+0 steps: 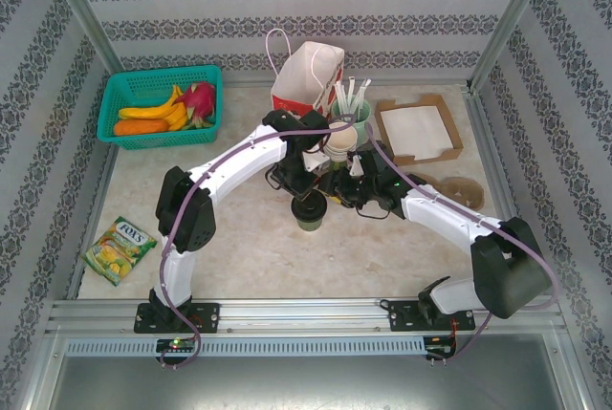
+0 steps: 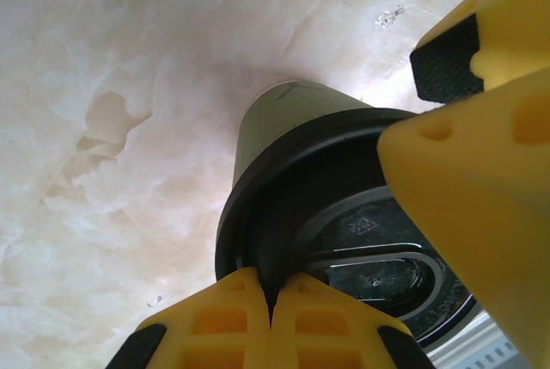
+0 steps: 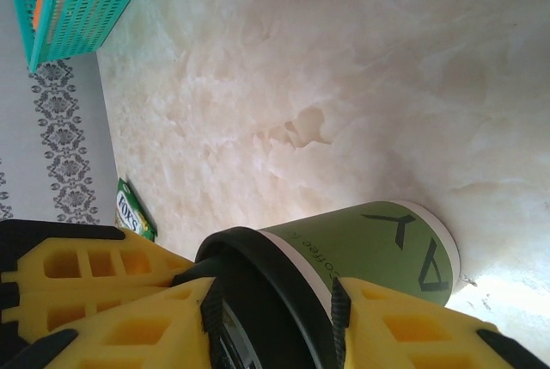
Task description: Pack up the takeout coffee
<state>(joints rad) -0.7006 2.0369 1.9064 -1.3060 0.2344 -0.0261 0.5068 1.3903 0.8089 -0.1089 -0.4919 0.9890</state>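
Note:
The takeout coffee (image 1: 309, 211), a pale green paper cup (image 3: 387, 249) with a black lid (image 2: 361, 231), stands upright on the marble table near the middle. Both arms meet over it. My left gripper (image 2: 271, 296) reaches it from behind, and its yellow fingers are shut on the lid's raised rim. My right gripper (image 3: 275, 309) comes from the right, with its fingers part open at the lid's edge. In the top view the left gripper (image 1: 301, 185) and the right gripper (image 1: 335, 195) hide part of the cup.
A red and white paper bag (image 1: 308, 75) stands open behind the arms. Beside it are a mint cup with straws (image 1: 349, 109) and stacked paper cups (image 1: 341, 140). A cardboard tray (image 1: 418, 128) sits back right, a teal fruit basket (image 1: 161, 104) back left, a candy packet (image 1: 119, 248) front left.

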